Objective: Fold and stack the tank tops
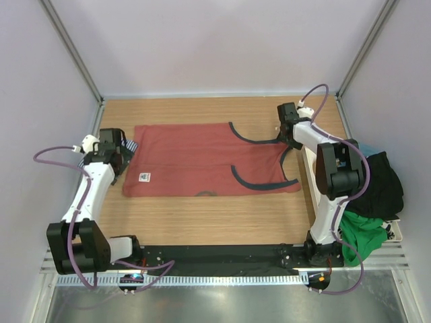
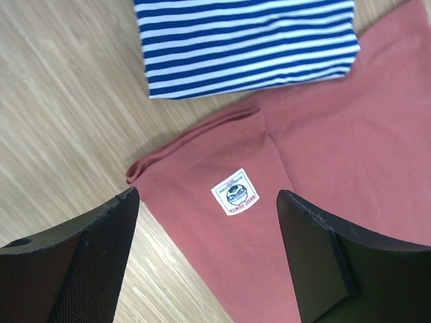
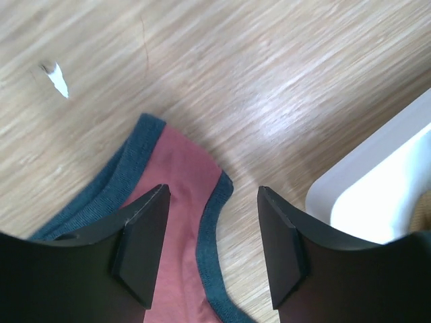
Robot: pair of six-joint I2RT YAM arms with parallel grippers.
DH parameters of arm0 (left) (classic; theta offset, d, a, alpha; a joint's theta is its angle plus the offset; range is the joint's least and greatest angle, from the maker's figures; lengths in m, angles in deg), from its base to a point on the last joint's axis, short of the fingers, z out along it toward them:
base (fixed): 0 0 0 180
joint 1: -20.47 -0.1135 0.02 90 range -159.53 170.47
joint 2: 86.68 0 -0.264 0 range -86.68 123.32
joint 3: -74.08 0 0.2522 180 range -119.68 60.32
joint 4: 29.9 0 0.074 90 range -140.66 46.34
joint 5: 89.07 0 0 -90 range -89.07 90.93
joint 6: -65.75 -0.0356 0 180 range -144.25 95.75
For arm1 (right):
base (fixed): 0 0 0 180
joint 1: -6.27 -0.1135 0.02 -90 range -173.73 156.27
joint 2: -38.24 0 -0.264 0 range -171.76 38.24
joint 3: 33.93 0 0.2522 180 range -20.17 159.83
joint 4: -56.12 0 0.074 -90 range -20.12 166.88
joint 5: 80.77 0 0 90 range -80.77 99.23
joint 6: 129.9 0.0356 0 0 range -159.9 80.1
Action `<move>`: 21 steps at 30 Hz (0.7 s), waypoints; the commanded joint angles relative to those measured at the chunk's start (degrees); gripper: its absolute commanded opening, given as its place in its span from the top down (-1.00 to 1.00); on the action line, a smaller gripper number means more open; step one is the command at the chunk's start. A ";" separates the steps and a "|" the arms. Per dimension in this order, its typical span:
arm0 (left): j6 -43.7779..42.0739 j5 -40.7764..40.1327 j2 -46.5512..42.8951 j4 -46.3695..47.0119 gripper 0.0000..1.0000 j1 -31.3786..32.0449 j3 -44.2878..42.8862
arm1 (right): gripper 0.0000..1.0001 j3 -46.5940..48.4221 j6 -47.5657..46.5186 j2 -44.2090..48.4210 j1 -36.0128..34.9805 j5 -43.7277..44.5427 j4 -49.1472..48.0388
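The rust-red tank top (image 1: 202, 158) lies flat across the table, its dark-trimmed straps (image 1: 259, 178) pointing right and its white label (image 1: 144, 177) at the left end. A navy-and-white striped tank top (image 2: 249, 47) lies folded beside that left end, mostly hidden under the left arm in the top view. My left gripper (image 2: 207, 198) hovers open over the red top's labelled corner (image 2: 236, 192), holding nothing. My right gripper (image 3: 213, 190) stands open above the tip of one strap (image 3: 182, 161). The strap's trim lies below the gap and is not pinched.
A heap of black cloth (image 1: 380, 178) and green cloth (image 1: 363, 232) sits on a white tray (image 1: 396, 232) off the table's right edge; its white rim (image 3: 377, 188) is close to my right fingers. Grey walls enclose the table on three sides.
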 commanded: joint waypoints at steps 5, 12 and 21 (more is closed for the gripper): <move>-9.84 10.97 4.02 12.57 -0.67 0.52 -3.57 | -0.23 2.92 -6.02 6.23 -0.22 -1.53 -1.94; -11.68 14.32 14.57 11.44 -0.65 1.04 -15.34 | -0.29 5.47 -8.05 3.08 -2.14 -22.29 -7.57; -15.38 11.77 27.92 9.16 -0.67 2.19 -27.46 | -0.32 24.27 -10.94 -10.72 -10.06 -22.83 -3.10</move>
